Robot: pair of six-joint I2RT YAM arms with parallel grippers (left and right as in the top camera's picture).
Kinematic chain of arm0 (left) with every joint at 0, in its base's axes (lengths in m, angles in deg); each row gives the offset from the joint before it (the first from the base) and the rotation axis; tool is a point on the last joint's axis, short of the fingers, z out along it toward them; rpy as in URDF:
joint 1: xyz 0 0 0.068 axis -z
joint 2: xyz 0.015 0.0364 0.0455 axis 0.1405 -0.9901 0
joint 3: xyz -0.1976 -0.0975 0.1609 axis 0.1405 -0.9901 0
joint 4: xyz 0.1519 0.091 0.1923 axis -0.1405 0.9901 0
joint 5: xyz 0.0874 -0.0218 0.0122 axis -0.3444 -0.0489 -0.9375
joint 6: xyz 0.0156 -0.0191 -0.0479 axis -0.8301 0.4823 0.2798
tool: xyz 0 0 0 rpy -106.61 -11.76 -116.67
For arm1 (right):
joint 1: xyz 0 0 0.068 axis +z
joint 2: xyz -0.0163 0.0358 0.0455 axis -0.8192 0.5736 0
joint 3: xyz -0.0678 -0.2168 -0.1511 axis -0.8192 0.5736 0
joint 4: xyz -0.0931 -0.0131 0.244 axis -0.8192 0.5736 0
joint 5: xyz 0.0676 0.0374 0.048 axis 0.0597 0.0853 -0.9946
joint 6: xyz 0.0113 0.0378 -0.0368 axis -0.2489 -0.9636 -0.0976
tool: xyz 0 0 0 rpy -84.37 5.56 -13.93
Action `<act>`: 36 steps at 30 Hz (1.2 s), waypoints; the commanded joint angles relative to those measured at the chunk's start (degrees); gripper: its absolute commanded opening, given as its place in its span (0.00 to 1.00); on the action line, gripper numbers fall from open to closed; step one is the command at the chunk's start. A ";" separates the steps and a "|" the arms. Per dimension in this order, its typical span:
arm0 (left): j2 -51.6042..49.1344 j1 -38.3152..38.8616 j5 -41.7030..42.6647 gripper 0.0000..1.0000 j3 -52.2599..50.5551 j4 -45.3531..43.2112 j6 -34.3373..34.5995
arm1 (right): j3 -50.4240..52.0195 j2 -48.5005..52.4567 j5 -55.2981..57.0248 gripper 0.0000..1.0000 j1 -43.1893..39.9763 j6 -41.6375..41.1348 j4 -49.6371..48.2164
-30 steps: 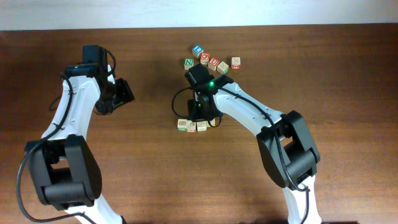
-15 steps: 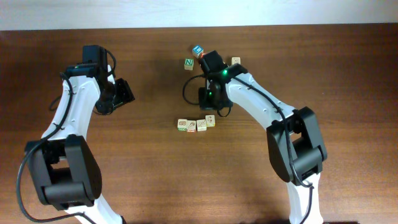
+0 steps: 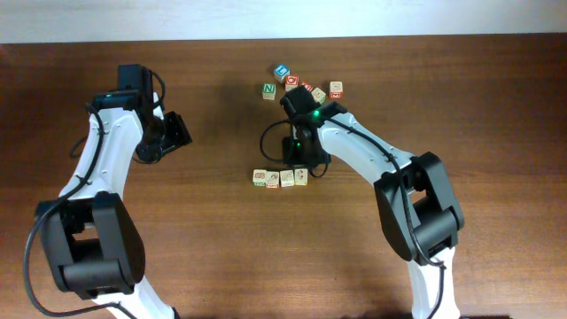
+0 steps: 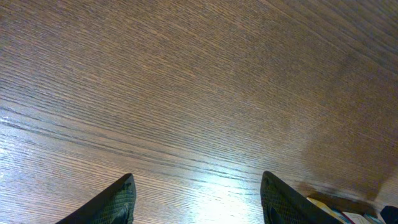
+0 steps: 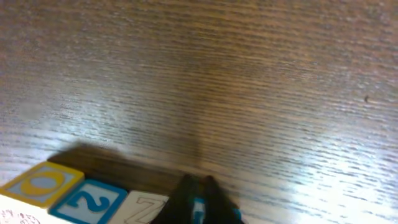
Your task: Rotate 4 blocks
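The four blocks (image 3: 287, 178) sit in a row mid-table, just beside my right gripper (image 5: 199, 186), which is closed and empty. They look like light, hard, smooth wood, so I'd pinch two opposite flat faces. My left gripper (image 4: 198, 186) hangs open, holding nothing. My right wrist view cuts the row off, and from above the pictures are probably too small to read.
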 commanded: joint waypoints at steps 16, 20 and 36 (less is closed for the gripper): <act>-0.42 15.74 1.99 0.00 -7.98 -3.06 4.59 | 1.18 -1.84 -17.25 0.12 -9.66 11.06 14.51; -0.44 18.29 1.95 0.02 -8.15 -3.78 4.59 | 1.18 -1.84 -15.74 0.12 -8.52 7.74 14.29; -6.51 23.41 2.32 0.04 -10.56 -7.58 4.79 | 1.18 -1.73 -8.33 0.12 -3.85 1.05 13.77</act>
